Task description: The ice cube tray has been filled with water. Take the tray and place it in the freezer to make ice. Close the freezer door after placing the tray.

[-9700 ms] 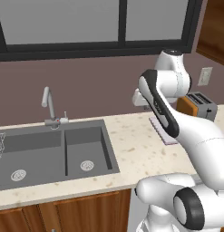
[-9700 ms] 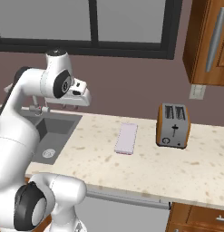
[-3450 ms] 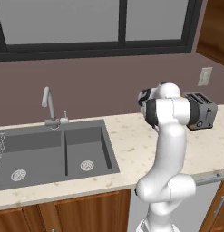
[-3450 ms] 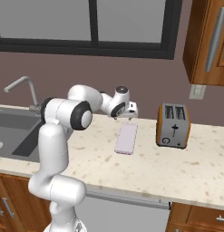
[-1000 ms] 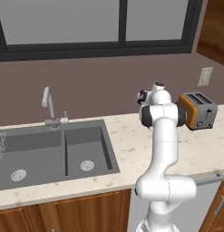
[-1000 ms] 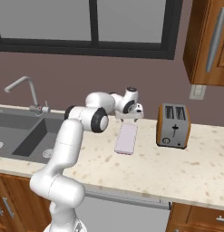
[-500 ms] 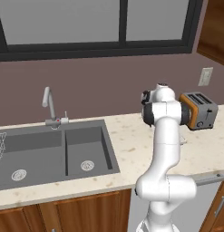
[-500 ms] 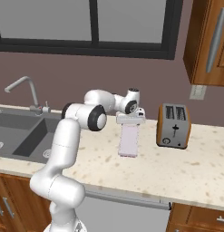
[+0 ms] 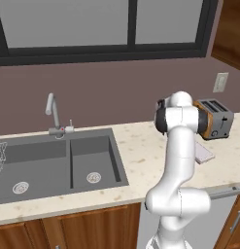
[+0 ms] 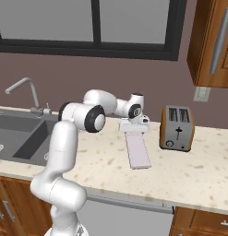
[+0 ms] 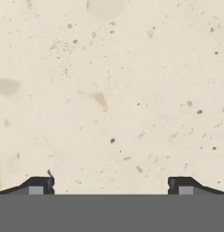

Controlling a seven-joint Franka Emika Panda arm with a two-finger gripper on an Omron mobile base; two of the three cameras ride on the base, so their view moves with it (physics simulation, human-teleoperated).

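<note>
One ice cube tray [image 10: 137,150] lies flat on the speckled worktop [image 10: 203,170], near the toaster [image 10: 177,128]. The pincer [image 10: 134,125] is at the tray's far end, its jaws spread wide apart.

A pale speckled counter [image 10: 189,170] runs along a mauve wall under a dark-framed window [image 9: 131,29]. An orange-and-grey toaster [image 10: 177,128] stands upright on the counter near a wall outlet [image 10: 201,94]. A grey double sink [image 9: 58,163] is set into the counter, with a curved faucet [image 9: 53,114] behind it. Wooden cabinets [image 10: 212,44] hang at the upper right, and more wooden cabinets sit below the counter.
</note>
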